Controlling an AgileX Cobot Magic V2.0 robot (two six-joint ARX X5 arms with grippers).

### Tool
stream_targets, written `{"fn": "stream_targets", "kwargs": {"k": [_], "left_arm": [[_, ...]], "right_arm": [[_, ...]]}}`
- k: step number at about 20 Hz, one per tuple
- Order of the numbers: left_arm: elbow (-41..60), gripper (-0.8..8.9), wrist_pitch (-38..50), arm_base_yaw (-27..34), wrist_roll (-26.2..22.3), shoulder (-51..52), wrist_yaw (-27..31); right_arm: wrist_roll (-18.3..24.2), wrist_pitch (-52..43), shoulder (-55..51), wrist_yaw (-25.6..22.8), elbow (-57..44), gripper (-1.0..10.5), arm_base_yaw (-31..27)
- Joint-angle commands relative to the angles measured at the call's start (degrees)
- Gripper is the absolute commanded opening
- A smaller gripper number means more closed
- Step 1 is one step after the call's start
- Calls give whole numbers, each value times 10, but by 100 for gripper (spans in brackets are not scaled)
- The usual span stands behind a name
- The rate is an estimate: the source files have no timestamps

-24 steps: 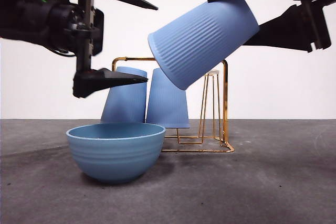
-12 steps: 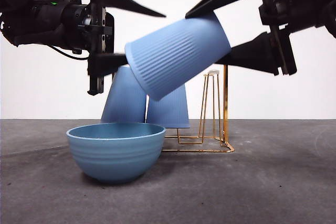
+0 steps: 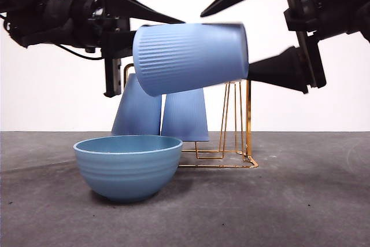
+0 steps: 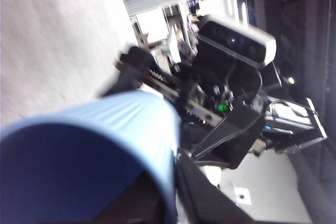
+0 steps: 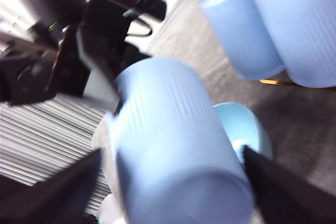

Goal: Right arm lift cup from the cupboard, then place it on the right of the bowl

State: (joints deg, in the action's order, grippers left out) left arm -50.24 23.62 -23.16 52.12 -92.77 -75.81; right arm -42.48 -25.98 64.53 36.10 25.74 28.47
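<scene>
In the carrying step, the left gripper had its jaws clamped on the cup (image 3: pixel 191 56), sideways above the bowl (image 3: pixel 127 166), with the right gripper at its narrow end; next, I judged, it needed righting and setting on the bench (image 3: pixel 300 201) right of the bowl.

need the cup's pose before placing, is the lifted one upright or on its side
On its side: the cup lies horizontal in the left gripper, above the bowl.

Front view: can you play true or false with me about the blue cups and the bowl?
1. The cup lies sideways in the air, higher than the bowl. True.
2. Three cups stand on the cupboard. False: only two cups stand there.
3. The bowl is upside down. False: its opening faces up.
4. The right gripper is at the cup's narrow end and the left gripper is at its wide mouth. True.
</scene>
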Motion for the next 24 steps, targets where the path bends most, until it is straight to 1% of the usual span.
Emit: {"fn": "stream_targets", "kwargs": {"k": [1,2,3,5,7,9,11,13,16,17,19,24], "left_arm": [[-9,8,39,-4,44,9,8],[-9,8,52,-5,56,11,10],[-10,8,51,-5,59,11,12],[-10,9,37,-5,60,11,27],[-13,11,25,-11,60,10,56],[-25,11,-6,-24,52,10,85],[-47,11,-70,-38,9,10,110],[-77,11,-155,-51,-51,10,141],[-132,11,-306,-71,-153,9,213],[-150,11,-339,-78,-177,8,231],[-184,11,-385,-92,-207,8,269],[-281,11,-510,-134,-283,-33,355]], "right_arm": [[-5,14,-9,8,12,497,-9],[-2,33,-19,7,17,497,-17],[1,54,-29,3,22,497,-25],[21,123,-60,-8,39,496,-42],[61,217,-97,-28,60,496,-52],[116,341,-144,-48,89,496,-58],[164,466,-190,-73,118,496,-63],[203,574,-242,-105,148,496,-64],[238,690,-331,-148,182,496,-64],[248,727,-363,-161,192,496,-64],[272,789,-428,-182,212,496,-64],[271,873,-554,-180,234,495,-64]]}}
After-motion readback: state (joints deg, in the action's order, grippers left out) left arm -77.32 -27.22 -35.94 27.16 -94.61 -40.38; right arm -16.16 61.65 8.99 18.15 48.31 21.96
